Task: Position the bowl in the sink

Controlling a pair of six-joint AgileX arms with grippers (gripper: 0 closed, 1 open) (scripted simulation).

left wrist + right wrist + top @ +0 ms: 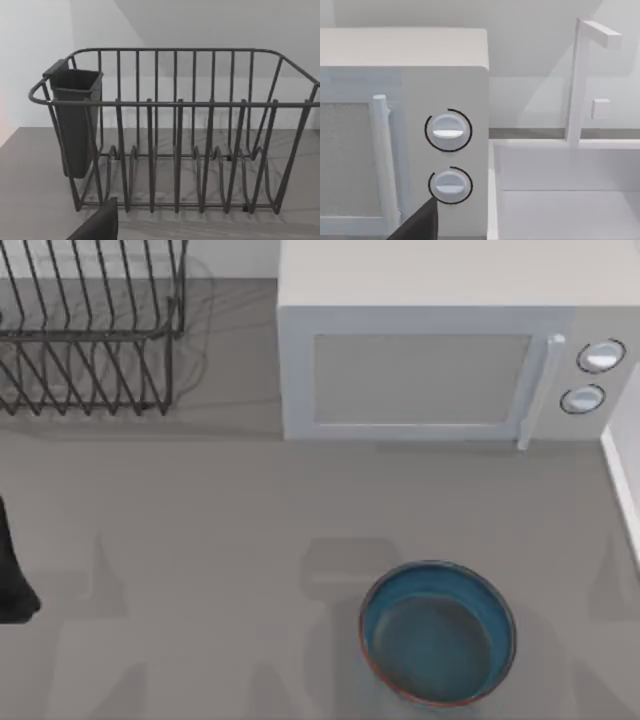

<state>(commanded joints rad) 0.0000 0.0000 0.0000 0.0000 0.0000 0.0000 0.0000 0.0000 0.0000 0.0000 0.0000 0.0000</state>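
From above, we see the bowl [437, 633] sitting on the grey table [200, 540] toward the near right, in front of the microwave [440, 350] and well apart from it. The wire dish rack [90, 330] stands at the far left, and a white sink edge [625, 480] runs along the right side. Our left arm [12, 570] shows as a dark shape at the left edge. Our left wrist view faces the dish rack [175, 135] with its dark utensil cup [75, 120]; whether that pincer is open or closed, we cannot tell. Our right wrist view faces the microwave's two dials [448, 131], the sink [560, 200] and its faucet [580, 80]; there too we cannot tell.
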